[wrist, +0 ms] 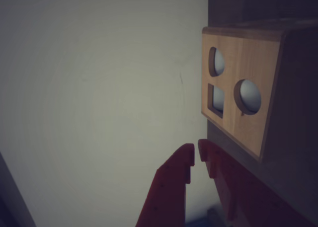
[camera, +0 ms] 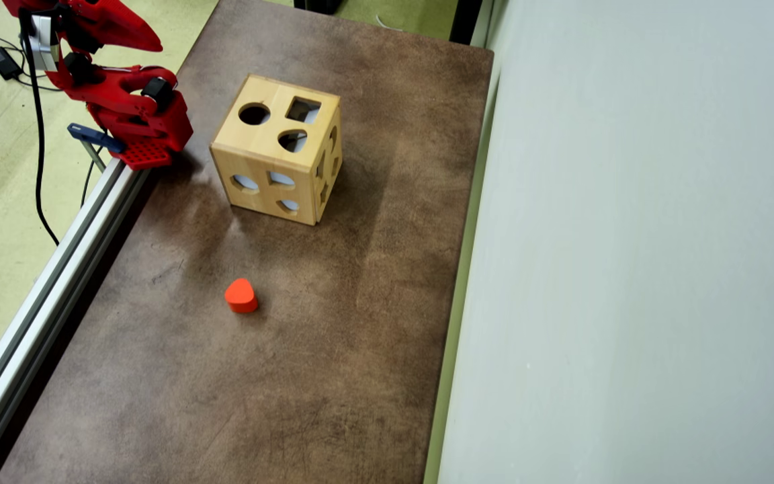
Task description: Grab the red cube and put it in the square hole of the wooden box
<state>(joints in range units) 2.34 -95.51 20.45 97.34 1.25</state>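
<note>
The red cube shows in neither view. The wooden box [camera: 278, 151] stands on the brown table near the far end, and its top face carries the square hole [camera: 303, 109] beside a round one and a teardrop one. In the wrist view the wooden box [wrist: 243, 95] fills the upper right, with a square hole [wrist: 216, 99] on the face turned to me. My red gripper [wrist: 197, 152] is below that face, clear of it, its jaws almost touching with nothing between them. The folded arm [camera: 128, 101] sits at the table's far left corner in the overhead view.
An orange-red heart-like block [camera: 241, 296] lies alone mid-table, nearer than the box. A metal rail [camera: 58, 269] runs along the table's left edge and a pale wall [camera: 629, 269] along the right. Cables [camera: 39, 134] hang beside the arm's base.
</note>
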